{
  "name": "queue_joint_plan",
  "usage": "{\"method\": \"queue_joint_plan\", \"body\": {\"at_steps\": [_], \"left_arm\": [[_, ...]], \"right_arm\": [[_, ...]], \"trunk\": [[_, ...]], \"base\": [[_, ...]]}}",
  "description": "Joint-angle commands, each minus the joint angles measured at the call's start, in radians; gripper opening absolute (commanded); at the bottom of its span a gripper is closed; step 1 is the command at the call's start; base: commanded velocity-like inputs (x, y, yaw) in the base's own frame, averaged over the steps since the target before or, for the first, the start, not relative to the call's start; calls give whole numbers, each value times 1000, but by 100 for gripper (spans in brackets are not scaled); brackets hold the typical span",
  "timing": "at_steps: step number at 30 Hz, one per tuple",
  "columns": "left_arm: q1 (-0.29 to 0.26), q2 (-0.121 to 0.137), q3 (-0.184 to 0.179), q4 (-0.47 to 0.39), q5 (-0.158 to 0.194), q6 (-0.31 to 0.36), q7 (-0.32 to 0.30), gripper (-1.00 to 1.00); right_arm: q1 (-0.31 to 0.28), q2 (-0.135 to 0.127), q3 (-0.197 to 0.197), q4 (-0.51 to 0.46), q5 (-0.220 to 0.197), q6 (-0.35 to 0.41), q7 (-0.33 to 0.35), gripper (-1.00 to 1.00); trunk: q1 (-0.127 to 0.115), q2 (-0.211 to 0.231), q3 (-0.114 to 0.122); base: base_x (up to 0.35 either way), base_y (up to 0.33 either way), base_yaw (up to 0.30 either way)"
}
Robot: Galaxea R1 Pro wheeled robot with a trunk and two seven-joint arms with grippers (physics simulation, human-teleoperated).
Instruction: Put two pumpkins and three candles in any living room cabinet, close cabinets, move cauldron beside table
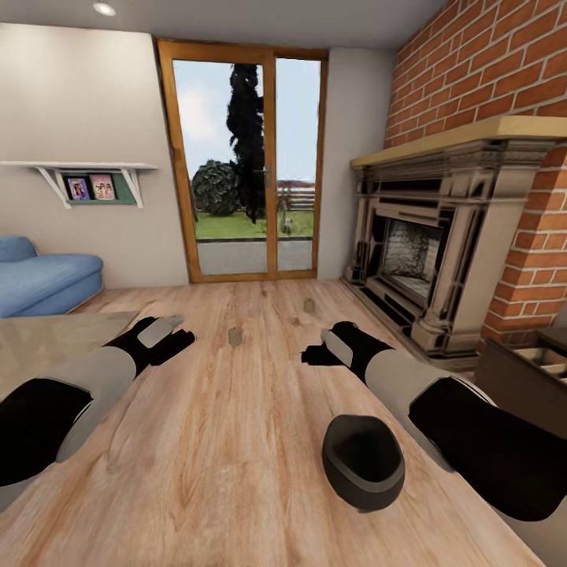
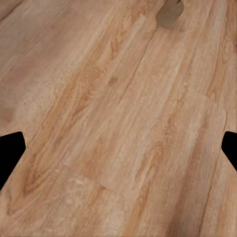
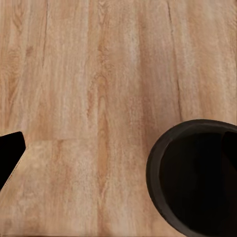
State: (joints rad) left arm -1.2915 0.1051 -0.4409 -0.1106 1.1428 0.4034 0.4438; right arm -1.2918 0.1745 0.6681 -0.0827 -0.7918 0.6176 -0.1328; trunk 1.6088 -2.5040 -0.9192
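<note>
The black cauldron stands on the wood floor just in front of me, under my right forearm; its wide mouth is beside my right gripper, which is open and empty. Two small tan candles stand on the floor ahead, between my arms. My left gripper hovers open over bare floor, with one candle ahead of it. The table's corner lies at the left. Part of the dark cabinet shows at the right with a pale open drawer. The pumpkins are out of view.
A brick fireplace fills the right wall. A glass door is straight ahead, a blue sofa at the far left, and a wall shelf above it.
</note>
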Motion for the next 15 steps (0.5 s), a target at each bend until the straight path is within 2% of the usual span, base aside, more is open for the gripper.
{"method": "queue_joint_plan", "body": {"at_steps": [1, 6, 15], "left_arm": [[0, 1, -8, -3, 8, 5, 6, 100], [0, 1, -8, -3, 8, 5, 4, 100], [0, 1, -8, -3, 8, 5, -11, 100]], "right_arm": [[1, 0, 5, -2, -11, 4, 1, 100], [2, 0, 5, -2, -11, 4, 17, 100], [2, 0, 9, -2, -11, 4, 21, 100]], "trunk": [[0, 0, -1], [0, 0, -2], [0, 0, -7]], "base": [[0, 18, 292], [0, 76, 292], [16, 264, 286]]}}
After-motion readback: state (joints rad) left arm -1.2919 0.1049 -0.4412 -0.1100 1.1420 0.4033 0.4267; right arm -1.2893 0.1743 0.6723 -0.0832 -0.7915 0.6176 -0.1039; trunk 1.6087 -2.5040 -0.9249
